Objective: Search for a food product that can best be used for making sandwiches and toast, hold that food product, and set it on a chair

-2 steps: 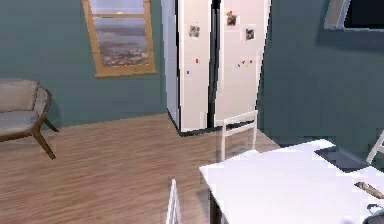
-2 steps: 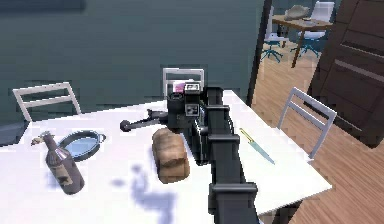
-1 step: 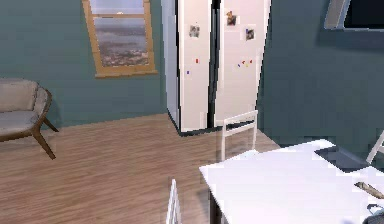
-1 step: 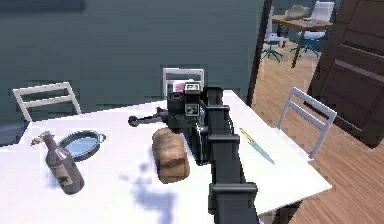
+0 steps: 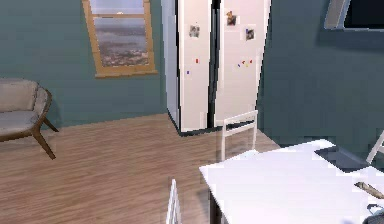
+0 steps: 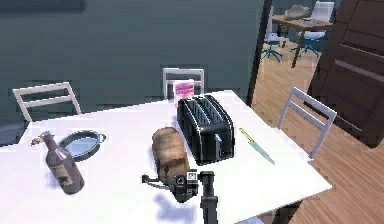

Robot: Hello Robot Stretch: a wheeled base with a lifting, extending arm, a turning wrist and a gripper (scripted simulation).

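Dark against the white table (image 6: pixel 120 195), the gripper (image 6: pixel 150 181) is sitting at the near end of a brown, round-topped loaf of bread (image 6: pixel 170 148); whether it is holding anything cannot be told. The matte loaf is running lengthwise away across the tabletop, just beside a glossy black toaster (image 6: pixel 208 125). A white slatted chair (image 6: pixel 183 78) is standing beyond.

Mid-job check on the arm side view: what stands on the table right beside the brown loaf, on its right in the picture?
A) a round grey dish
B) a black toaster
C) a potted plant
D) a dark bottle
B: the black toaster stands just to the picture's right of the brown loaf on the white table, while the bottle and the dish lie off to the loaf's left.
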